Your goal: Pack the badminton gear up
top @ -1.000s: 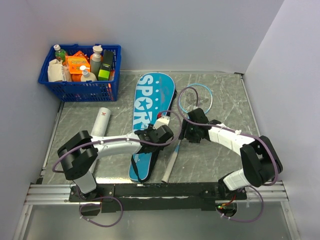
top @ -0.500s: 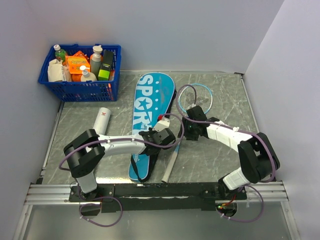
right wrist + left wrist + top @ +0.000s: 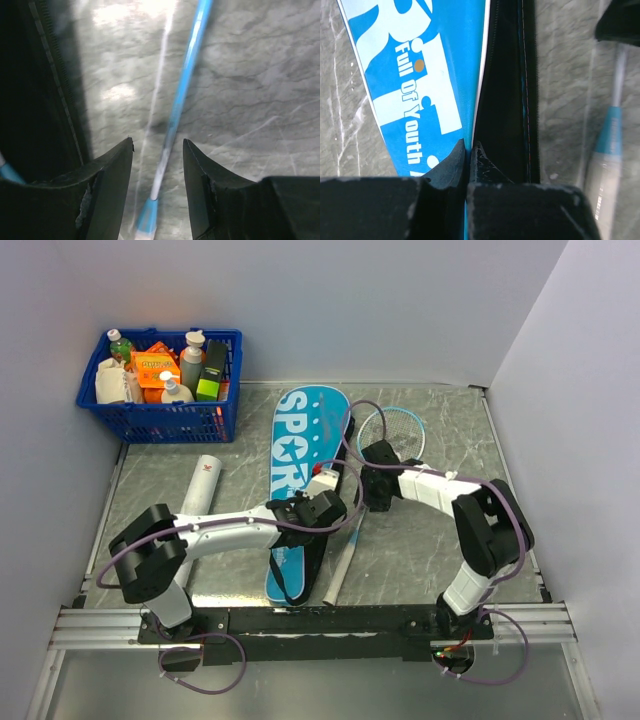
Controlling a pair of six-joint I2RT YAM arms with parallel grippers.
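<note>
On a grey table (image 3: 400, 550), a white tube (image 3: 200, 487) lies left of a teal cover (image 3: 300, 445). The left gripper (image 3: 467, 152) has its jaws pinched together on the cover's zip edge, a thin hold that could slip if lifted. The right gripper (image 3: 158, 142) hangs with jaws apart astride the racket (image 3: 182, 85) shaft, not touching it. Closing off-centre could knock the racket sideways.
</note>
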